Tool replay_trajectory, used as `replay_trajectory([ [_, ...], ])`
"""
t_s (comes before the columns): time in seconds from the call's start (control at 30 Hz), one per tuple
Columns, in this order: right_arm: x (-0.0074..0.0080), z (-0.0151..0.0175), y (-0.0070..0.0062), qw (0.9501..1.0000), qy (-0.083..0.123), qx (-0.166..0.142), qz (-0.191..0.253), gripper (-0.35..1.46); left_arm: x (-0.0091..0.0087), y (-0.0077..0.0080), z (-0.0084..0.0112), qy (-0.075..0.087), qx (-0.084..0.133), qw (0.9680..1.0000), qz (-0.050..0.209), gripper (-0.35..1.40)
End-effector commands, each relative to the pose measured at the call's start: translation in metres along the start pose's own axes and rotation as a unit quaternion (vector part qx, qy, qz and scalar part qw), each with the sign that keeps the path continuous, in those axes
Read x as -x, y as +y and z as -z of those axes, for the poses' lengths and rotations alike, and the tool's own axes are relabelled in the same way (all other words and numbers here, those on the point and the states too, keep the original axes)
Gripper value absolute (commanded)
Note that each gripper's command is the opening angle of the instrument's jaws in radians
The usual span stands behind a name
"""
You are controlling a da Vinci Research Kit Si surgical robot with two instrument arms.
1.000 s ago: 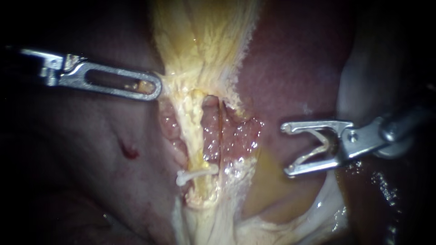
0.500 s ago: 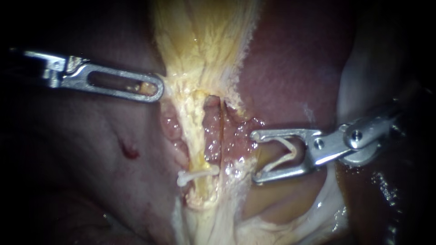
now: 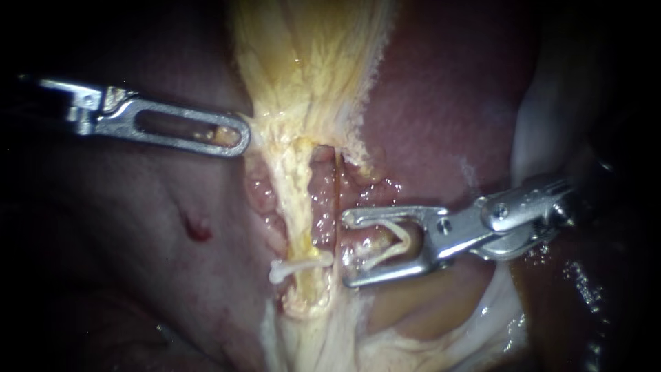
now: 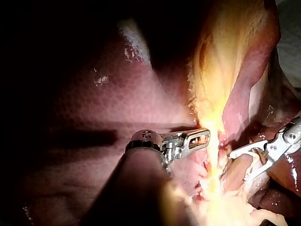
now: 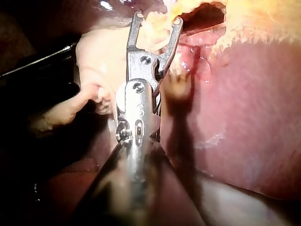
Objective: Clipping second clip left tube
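Closing now would likely miss. The right instrument (image 3: 346,248), its jaws spread wide but holding a white V-shaped clip (image 3: 389,242), sits just beside the yellow left tube (image 3: 297,200), not around it. It could catch the glistening red tissue (image 3: 322,207) between them or foul the fastened white clip (image 3: 297,264) lower down. Its shaft enters nearly level. The left instrument (image 3: 237,136) has its jaws clamped on pale fibrous tissue (image 3: 275,124).

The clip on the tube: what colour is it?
The clip is white; the endoscope view shows it best.

Left instrument (image 4: 205,136) gripping tissue (image 4: 221,70), right instrument (image 4: 239,167) — clip (image 4: 254,152)
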Motion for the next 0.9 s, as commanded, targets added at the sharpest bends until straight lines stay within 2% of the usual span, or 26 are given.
replay_trajectory([
  [0.03, 0.0001, -0.0002, 0.0000, 1.0000, 0.001, -0.002, -0.004, 0.45, 0.0000, 0.0000, 0.0000, 0.000, 0.000, 1.0000, 0.000, -0.35],
  [0.33, 0.0012, -0.0019, 0.0007, 0.9997, 0.004, -0.008, -0.021, 0.44, 0.0000, 0.0000, 0.0000, 0.000, 0.000, 1.0000, 0.000, -0.35],
  [0.67, 0.0033, -0.0027, 0.0026, 0.9989, 0.005, -0.008, -0.045, 0.44, 0.0000, -0.0001, 0.0000, 0.001, -0.001, 1.0000, 0.000, -0.35],
  [0.9, 0.0043, -0.0025, 0.0037, 0.9984, 0.005, -0.007, -0.056, 0.44, -0.0001, -0.0003, 0.0000, 0.001, -0.001, 1.0000, 0.000, -0.35],
])
